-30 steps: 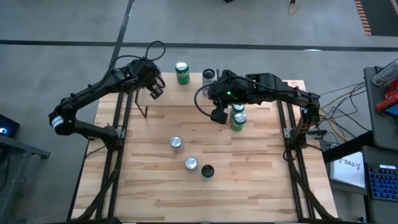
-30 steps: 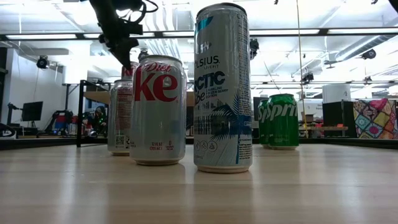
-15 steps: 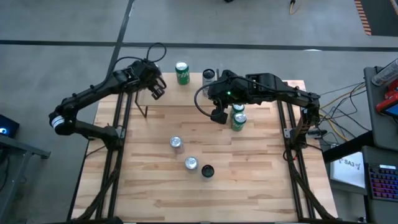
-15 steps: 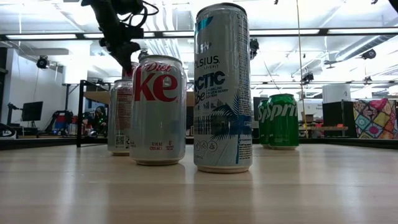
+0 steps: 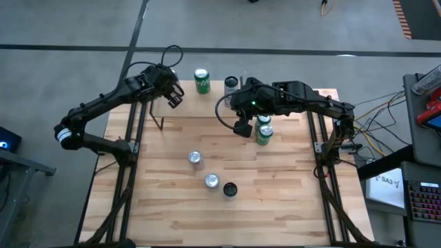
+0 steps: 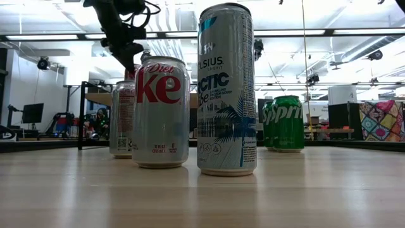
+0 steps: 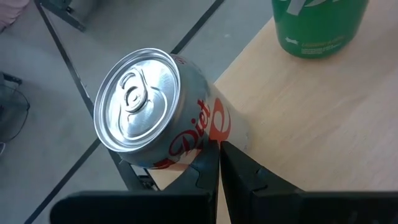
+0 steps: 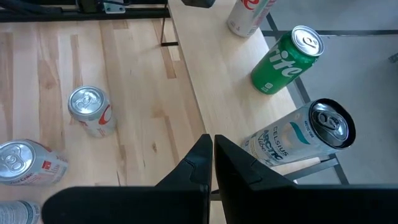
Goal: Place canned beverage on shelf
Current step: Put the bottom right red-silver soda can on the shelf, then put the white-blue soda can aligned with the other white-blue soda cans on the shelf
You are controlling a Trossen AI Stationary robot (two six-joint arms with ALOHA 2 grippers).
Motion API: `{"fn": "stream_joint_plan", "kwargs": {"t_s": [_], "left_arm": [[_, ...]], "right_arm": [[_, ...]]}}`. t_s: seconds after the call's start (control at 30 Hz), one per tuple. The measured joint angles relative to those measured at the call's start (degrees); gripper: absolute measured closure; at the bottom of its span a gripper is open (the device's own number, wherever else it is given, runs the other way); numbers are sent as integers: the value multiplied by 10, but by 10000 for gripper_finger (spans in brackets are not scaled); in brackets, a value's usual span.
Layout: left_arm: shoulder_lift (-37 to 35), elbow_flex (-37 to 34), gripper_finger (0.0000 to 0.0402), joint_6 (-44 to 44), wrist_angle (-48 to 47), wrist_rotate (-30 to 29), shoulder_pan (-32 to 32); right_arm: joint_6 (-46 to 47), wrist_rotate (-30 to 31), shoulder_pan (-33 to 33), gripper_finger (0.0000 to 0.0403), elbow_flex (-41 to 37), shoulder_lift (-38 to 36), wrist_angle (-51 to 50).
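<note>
On the shelf [image 7: 311, 118], at its outer left corner: Diet Coke can [image 7: 155, 112], upright, close to the edge. Its base is hidden behind its own body in my left wrist view. From overhead I cannot make this can out, since my left gripper [image 7: 219, 144] covers it. Left fingers are pressed together and empty, tips just beside the can's wall; touching or barely apart, cannot tell.

Further along the shelf: Sprite can [image 8: 286, 59], cut off by the frame in the left wrist view, then Celsius can [image 8: 298, 140] at the far edge.

Right gripper [image 8: 210, 138]: closed on nothing, just in front of the shelf's front edge.

Off the shelf, on the table [image 5: 275, 200]: two green cans [image 5: 264, 131], partly hidden by my right arm, and three loose cans [image 5: 211, 181] farther from the shelf.
</note>
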Motion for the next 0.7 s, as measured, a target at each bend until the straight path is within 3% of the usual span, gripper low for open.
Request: {"fn": "stream_joint_plan", "kwargs": {"t_s": [0.4,0.57,0.7], "left_arm": [[-43,3,402,-31,0,-20,-33],[-106,3,402,-62,0,32,-99],[-161,-14,402,-92,19,52,-194]], "right_arm": [[6,0,27,394,0,0,0],[18,0,61,394,0,0,5],[32,1,93,394,-14,-1,22]]}}
